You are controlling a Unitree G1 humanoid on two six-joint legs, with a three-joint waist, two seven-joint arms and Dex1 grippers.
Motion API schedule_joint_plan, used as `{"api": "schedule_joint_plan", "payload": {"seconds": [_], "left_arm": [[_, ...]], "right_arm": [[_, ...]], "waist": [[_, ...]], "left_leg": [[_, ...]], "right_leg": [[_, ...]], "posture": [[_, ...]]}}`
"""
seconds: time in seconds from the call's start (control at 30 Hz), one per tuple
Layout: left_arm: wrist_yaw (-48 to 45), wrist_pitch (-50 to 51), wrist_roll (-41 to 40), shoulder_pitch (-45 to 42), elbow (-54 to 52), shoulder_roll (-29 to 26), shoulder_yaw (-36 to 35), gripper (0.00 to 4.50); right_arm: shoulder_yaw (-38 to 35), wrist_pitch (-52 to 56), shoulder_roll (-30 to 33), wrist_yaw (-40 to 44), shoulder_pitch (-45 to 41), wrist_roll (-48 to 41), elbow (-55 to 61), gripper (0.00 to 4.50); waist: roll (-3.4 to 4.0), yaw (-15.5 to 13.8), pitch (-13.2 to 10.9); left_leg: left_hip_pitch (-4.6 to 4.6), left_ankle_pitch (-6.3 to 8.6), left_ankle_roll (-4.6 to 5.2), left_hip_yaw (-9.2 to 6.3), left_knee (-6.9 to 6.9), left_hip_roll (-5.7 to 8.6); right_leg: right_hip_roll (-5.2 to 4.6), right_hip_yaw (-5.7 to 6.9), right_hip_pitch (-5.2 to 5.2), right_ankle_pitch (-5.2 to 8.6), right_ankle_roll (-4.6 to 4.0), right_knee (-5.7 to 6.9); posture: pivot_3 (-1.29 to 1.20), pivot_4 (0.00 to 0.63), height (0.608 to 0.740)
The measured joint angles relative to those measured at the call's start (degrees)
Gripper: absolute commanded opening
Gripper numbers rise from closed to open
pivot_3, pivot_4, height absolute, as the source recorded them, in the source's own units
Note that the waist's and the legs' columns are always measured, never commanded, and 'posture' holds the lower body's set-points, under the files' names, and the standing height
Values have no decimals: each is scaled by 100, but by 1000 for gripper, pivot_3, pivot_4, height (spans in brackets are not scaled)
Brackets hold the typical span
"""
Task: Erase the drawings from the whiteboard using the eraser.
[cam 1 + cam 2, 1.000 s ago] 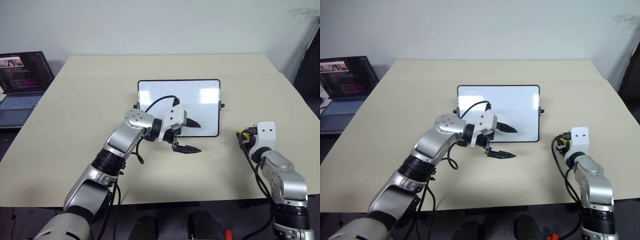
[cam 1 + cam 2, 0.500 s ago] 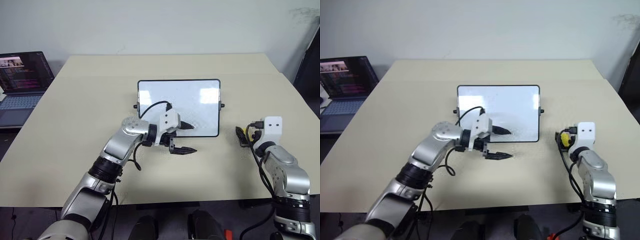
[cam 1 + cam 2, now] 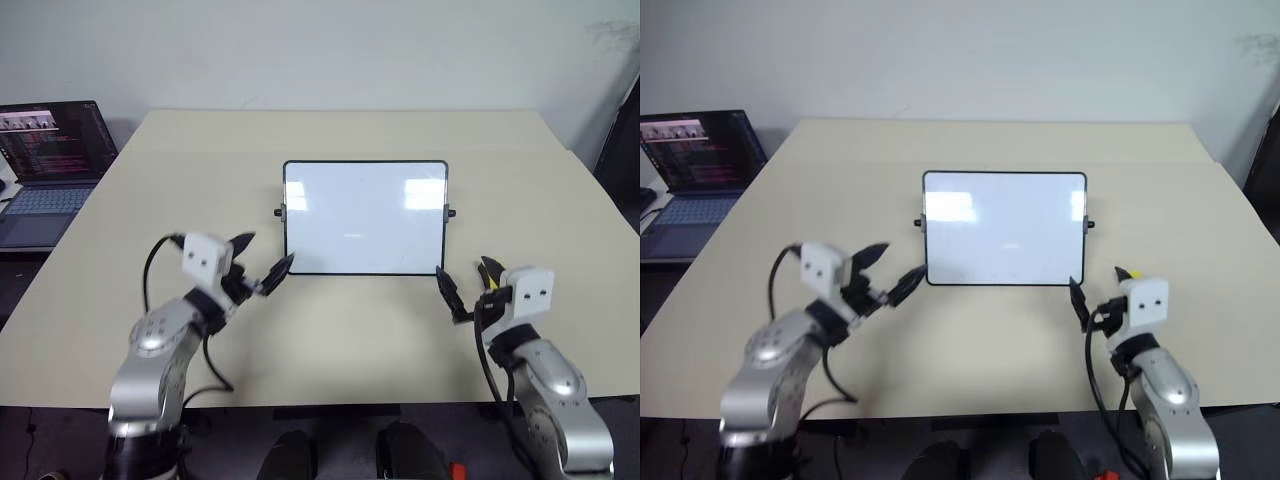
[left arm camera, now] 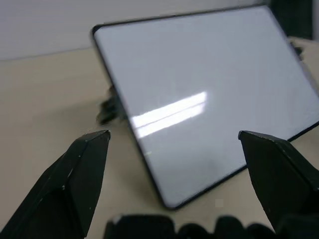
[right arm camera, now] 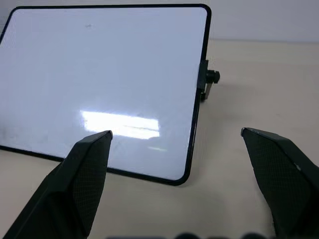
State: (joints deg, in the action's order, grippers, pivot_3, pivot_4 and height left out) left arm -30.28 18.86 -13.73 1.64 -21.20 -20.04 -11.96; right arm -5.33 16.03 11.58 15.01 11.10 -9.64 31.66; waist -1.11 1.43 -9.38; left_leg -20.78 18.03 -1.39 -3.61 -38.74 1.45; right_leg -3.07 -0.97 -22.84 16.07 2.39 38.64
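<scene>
whiteboard (image 3: pixel 365 217) mid-table (image 3: pixel 150 200), open pincers (image 3: pixel 262 262) (image 3: pixel 468 287) off both near corners

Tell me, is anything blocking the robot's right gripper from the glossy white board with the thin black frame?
Nothing visible does. The open right gripper faces the glossy white board, with only beige table between them.

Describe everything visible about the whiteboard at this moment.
The whiteboard is a small glossy white rectangle with a thin black frame, rounded corners and a little black knob on each short side. It lies mid-table, reflecting light, its surface looking wiped clean apart from faint specks. Nothing touches it; both open grippers sit apart from its near corners.
</scene>
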Motion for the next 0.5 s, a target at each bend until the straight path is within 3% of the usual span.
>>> {"api": "schedule_joint_plan", "payload": {"seconds": [0.2, 0.5], "left_arm": [[1229, -454, 356, 923, -4, 808, -367, 4500], [1520, -627, 500, 869, -131, 831, -134, 4500]], "right_arm": [[-40, -1264, 80, 209, 369, 185, -1206, 4475], [-61, -1189, 32, 330, 408, -186, -1523, 4475]], "waist": [[-3, -19, -2], [-2, -13, -2]], "left_leg": [[26, 1, 2, -18, 0, -1], [41, 3, 4, -19, 3, -2]], "right_leg": [[3, 18, 43, 1, -1, -8], [6, 17, 57, 3, -1, -12]], "posture": [[0, 150, 740], [0, 150, 740]]}}
